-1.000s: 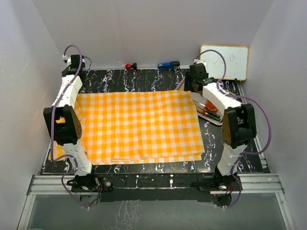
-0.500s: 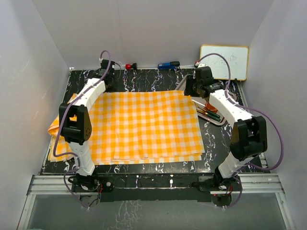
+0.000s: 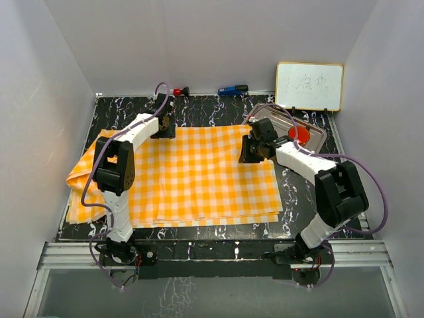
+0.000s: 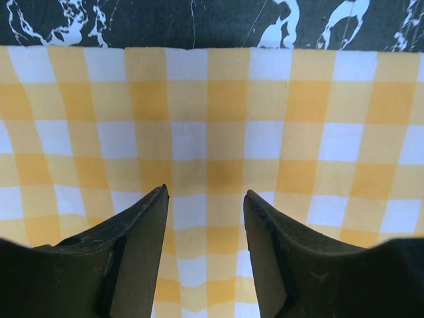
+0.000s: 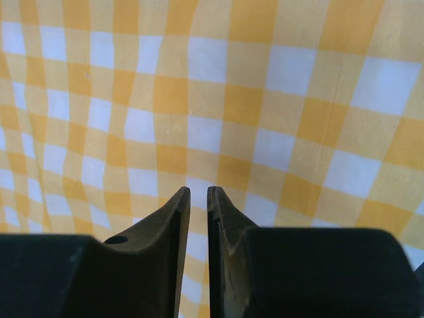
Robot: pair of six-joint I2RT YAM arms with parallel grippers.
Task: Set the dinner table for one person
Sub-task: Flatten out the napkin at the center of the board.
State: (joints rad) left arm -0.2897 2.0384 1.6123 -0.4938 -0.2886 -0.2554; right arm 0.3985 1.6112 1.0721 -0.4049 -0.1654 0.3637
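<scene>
The dinner table (image 3: 205, 110) is a black veined top, mostly covered by an orange-and-white checked cloth (image 3: 192, 173). My left gripper (image 3: 163, 127) hovers over the cloth's far edge, left of centre. In the left wrist view it (image 4: 205, 192) stands open, flat cloth (image 4: 225, 132) showing in the gap and black table (image 4: 165, 23) beyond the hem. My right gripper (image 3: 248, 154) is over the cloth's right part. In the right wrist view it (image 5: 197, 189) is nearly shut, a thin slit left, with nothing held and cloth (image 5: 218, 93) below.
A steel tray (image 3: 266, 111) with a red item (image 3: 302, 133) sits at the back right, a whiteboard (image 3: 309, 86) behind it. A red-tipped tool (image 3: 179, 91) and a blue one (image 3: 232, 89) lie along the back wall. The cloth's left side (image 3: 81, 177) is rumpled over the table edge.
The left arm swung right along the far edge. The right arm came off the tray onto the cloth and its jaws narrowed.
</scene>
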